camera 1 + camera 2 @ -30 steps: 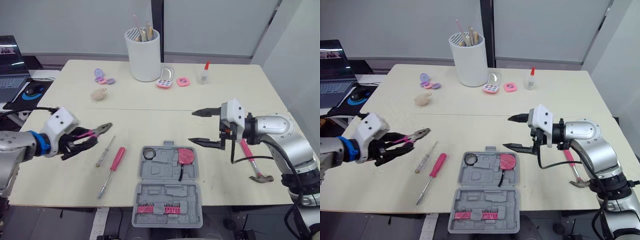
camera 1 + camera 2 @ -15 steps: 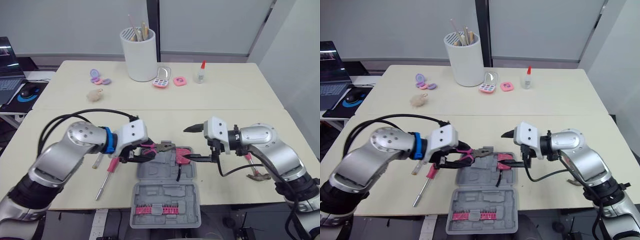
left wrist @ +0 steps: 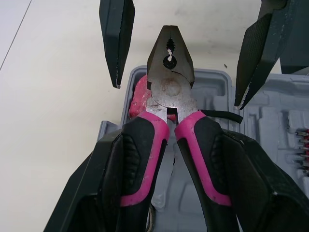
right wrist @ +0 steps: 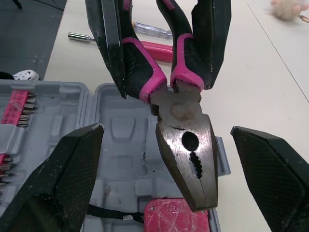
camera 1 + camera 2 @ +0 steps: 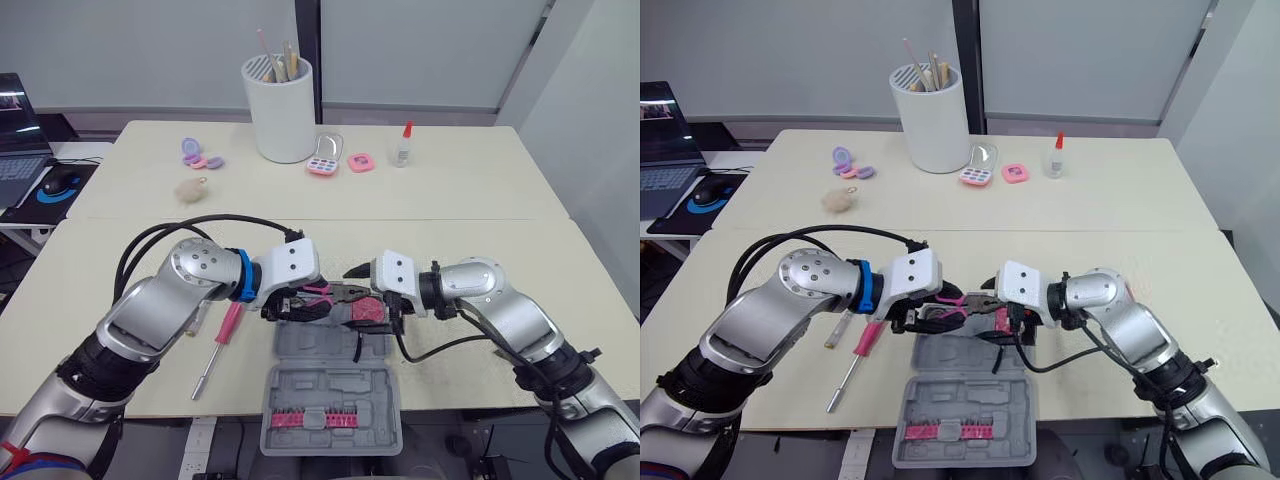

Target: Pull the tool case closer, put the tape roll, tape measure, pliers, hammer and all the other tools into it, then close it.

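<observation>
Pliers with pink handles are held level above the far half of the open grey tool case, the handles clamped between the two black fingers of the left tool. The steel nose is closed and pointed toward the right tool, whose fingers are spread wide apart on either side of the nose without touching it. Directly under the nose, a red tape measure is seen lying in a far compartment of the case, a black strap trailing from it toward the case's middle. The case is laid flat on the pale surface, its near half reaching past the surface's near edge and fitted with a row of pink-mounted bits. Just left of the case, a pink-handled screwdriver is seen lying on the surface. A second, clear-handled screwdriver is partly hidden by the left arm, a little farther from the case. Well beyond the case, toward the far side of the surface, a white pot of sticks, a small glue bottle and a fluffy beige ball are set out.
</observation>
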Available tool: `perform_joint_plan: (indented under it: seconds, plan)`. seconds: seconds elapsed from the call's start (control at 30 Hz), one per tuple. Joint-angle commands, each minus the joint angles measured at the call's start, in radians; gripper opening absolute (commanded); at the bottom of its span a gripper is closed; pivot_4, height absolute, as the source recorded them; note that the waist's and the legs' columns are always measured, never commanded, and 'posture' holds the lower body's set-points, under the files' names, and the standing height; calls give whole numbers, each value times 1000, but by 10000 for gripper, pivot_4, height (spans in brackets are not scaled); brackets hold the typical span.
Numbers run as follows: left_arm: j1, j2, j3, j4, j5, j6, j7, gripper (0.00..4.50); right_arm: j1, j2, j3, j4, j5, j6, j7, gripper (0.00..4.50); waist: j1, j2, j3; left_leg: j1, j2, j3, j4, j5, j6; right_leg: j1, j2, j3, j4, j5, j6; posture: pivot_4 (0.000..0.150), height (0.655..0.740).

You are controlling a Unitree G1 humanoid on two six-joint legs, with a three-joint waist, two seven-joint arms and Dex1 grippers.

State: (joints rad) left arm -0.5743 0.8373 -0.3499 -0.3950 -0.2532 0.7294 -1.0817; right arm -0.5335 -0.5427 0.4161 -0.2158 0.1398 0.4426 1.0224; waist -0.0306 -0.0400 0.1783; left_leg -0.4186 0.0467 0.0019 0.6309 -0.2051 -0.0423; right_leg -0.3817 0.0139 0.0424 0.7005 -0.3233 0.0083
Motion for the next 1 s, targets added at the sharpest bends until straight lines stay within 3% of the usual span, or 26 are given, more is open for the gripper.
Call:
perform_joint_plan:
  seconds: [0.03,0.23,0.43,0.73,0.93,1.0]
  plan:
    - [-11,0,2,-21,15,-31,-6,25236,-29,21,-12,-6,4,-27,1,45000,0,0,0,0,0,0,0,0,0,0,0,0,0,0,0,1500,7400]
    - [-1,-7,2,-21,16,-36,-8,25236,-26,25,2,-1,-16,-57,16,26166,0,0,0,0,0,0,0,0,0,0,0,0,0,0,0,1500,7400]
    - [14,-7,1,-23,20,-42,-10,25236,-32,36,2,-14,-15,-58,29,13348,0,0,0,0,0,0,0,0,0,0,0,0,0,0,0,1500,7400]
    - [46,-9,26,-17,19,-84,-9,25236,-52,33,-10,-18,-12,-51,63,12728,0,0,0,0,0,0,0,0,0,0,0,0,0,0,0,1500,7400]
    - [142,12,175,-6,-59,-206,-48,44612,-63,9,-21,-14,-17,-45,84,12721,0,0,0,0,0,0,0,0,0,0,-1,0,0,0,0,1500,7400]
    - [183,37,253,3,-106,-230,-81,45000,-65,1,-19,-15,-23,-38,85,12721,-2,0,0,0,1,0,0,0,0,0,-2,0,0,0,0,1500,7400]
